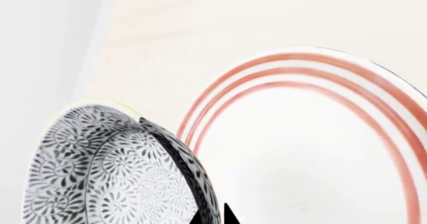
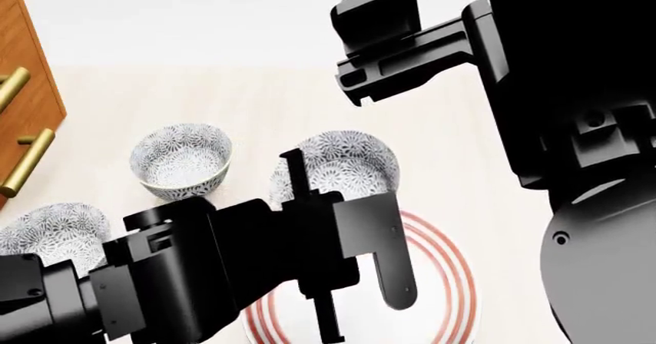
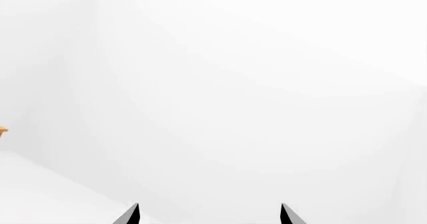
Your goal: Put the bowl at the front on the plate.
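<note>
The bowl (image 1: 113, 169), white with a dense blue-grey floral pattern, hangs tilted in my left gripper (image 1: 213, 217), which is shut on its rim with one fingertip inside and one outside. In the head view the bowl (image 2: 343, 160) sits at the far edge of the plate (image 2: 451, 282), partly behind my left arm. The plate (image 1: 313, 149) is wide and white with two thin red rings and lies right beside the bowl. My right gripper (image 3: 208, 215) is open, holds nothing, and is raised high over the table (image 2: 400, 44).
Two matching patterned bowls stand on the pale tabletop, one at the back left (image 2: 180, 160) and one at the near left (image 2: 51, 233). A wooden cabinet with brass handles (image 2: 26, 106) borders the left side. My right arm's bulk (image 2: 584, 167) fills the right.
</note>
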